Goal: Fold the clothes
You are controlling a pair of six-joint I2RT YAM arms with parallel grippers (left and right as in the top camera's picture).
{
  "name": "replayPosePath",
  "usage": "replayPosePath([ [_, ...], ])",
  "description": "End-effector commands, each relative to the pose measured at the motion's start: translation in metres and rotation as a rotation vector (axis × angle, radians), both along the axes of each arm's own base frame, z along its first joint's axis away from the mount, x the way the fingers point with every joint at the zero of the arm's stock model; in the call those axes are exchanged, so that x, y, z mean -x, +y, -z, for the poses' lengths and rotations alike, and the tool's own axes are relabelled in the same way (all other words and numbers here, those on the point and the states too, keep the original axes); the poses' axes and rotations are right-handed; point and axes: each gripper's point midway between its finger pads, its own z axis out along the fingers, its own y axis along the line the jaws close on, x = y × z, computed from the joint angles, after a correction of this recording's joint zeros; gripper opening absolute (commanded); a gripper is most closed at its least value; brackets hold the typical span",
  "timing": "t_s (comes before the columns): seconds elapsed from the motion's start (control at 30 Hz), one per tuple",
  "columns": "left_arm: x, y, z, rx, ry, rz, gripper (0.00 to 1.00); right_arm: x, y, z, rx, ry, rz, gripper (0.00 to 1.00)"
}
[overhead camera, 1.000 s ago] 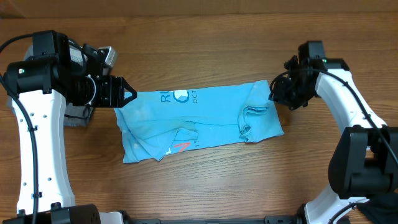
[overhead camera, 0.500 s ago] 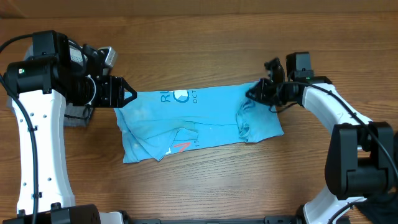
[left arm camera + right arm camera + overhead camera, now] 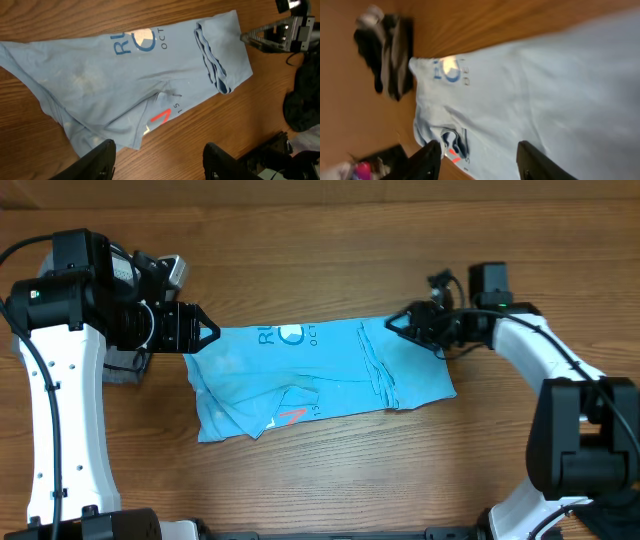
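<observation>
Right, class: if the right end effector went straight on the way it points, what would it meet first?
Most likely the T-shirt: the right end effector points at the shirt's end nearest it, and cloth fills its wrist view. Its height above the fabric is unclear.

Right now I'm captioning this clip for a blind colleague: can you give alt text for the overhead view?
A light-blue T-shirt lies rumpled and partly folded across a wooden table, with some dark-blue lettering showing. The left gripper is open at the shirt's left edge, and the right gripper is over its top edge near the right end.
</observation>
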Motion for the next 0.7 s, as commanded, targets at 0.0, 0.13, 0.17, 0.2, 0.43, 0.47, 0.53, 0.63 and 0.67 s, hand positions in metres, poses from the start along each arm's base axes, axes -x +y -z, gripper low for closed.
replayPosePath([
  [0.0,0.0,-0.003,-0.009,-0.004,-0.038,0.021,0.6,0.01,-0.031,0.002,0.008,0.089,0.067,0.51],
  [0.13,0.0,-0.003,-0.009,-0.006,-0.04,0.021,0.6,0.044,-0.064,0.037,0.252,0.245,0.082,0.56],
  [0.17,0.0,-0.003,-0.009,-0.006,-0.041,0.021,0.6,0.048,-0.076,0.046,0.334,0.267,0.096,0.59],
  [0.2,-0.001,-0.003,-0.009,-0.006,-0.042,0.021,0.6,0.051,-0.089,0.053,0.42,0.28,0.111,0.61],
  [0.43,0.0,-0.003,-0.009,-0.006,-0.041,0.021,0.61,0.033,-0.112,0.06,0.578,0.143,0.07,0.74],
  [0.47,0.0,-0.003,-0.009,-0.006,-0.041,0.021,0.61,0.03,-0.113,0.06,0.581,0.12,0.059,0.75],
  [0.53,0.0,-0.003,-0.009,-0.006,-0.037,0.021,0.61,0.025,-0.115,0.059,0.587,0.082,0.043,0.75],
  [0.63,0.001,-0.002,-0.008,-0.008,-0.034,0.02,0.61,0.019,-0.127,0.057,0.579,0.067,0.08,0.78],
  [0.67,0.001,-0.002,-0.008,-0.008,-0.034,0.021,0.61,0.017,-0.129,0.056,0.558,0.062,0.092,0.79],
])
